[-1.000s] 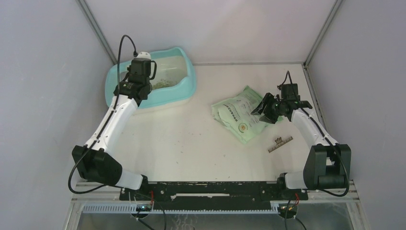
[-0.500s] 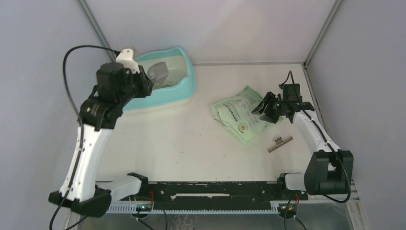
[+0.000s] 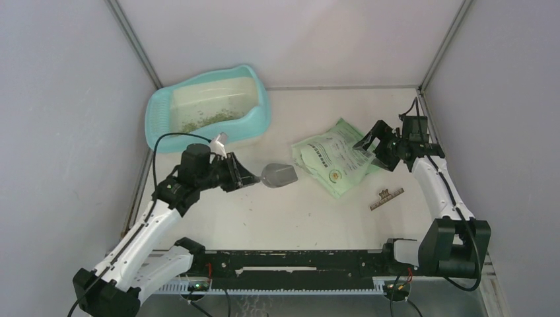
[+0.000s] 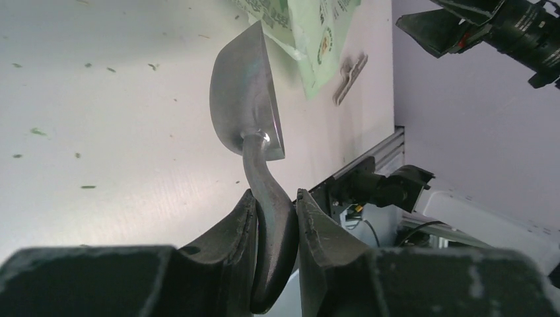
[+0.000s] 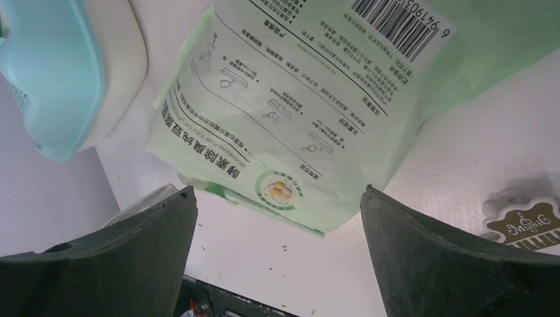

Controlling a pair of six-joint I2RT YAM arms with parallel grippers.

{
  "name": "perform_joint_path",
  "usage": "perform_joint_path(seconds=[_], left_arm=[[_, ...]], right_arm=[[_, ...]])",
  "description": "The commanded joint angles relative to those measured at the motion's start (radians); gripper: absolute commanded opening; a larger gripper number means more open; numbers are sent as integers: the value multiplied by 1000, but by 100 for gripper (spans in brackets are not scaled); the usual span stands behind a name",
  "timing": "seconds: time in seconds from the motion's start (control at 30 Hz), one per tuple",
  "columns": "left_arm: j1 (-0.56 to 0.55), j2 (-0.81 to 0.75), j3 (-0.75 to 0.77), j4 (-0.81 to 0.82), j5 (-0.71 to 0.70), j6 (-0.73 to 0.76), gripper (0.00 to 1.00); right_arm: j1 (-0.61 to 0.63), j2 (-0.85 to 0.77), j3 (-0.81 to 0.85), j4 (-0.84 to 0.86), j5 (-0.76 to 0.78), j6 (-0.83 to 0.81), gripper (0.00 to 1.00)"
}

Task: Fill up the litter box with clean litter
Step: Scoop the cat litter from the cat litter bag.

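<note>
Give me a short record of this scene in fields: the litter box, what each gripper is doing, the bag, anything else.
litter box: far left of table, thin patch of litter inside
left gripper: shut on scoop handle, bowl toward bag
right gripper: open, over bag, holding nothing
bag: lying flat, right of centre
clip: on table beside bag

Green bag [image 5: 297, 119]: barcode w/ digits starting 6 94, plus Chinese print, can't make it out tbh. Small clip [image 5: 525, 224] says "Music".

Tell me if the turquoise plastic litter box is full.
Not full: the litter box holds only a thin strip of green-beige granules; pale floor shows.
</note>
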Motion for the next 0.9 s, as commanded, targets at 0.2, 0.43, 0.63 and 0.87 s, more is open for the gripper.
perform_joint_path(seconds=[0.2,0.43,0.63,0.87], left_arm=[[-12,45,-54,345,53,-147,16],[-12,176,-3,355,47,-133,16],[-12,214,6,391,53,-149,16],[-13,187,24,382,50,-156,16]], right_arm=[[-3,-10,42,-3,6,1,99],[-19,-13,42,-7,-2,-4,99],[-29,-5,43,2,-9,-3,99],[-33,12,43,11,-13,-5,99]])
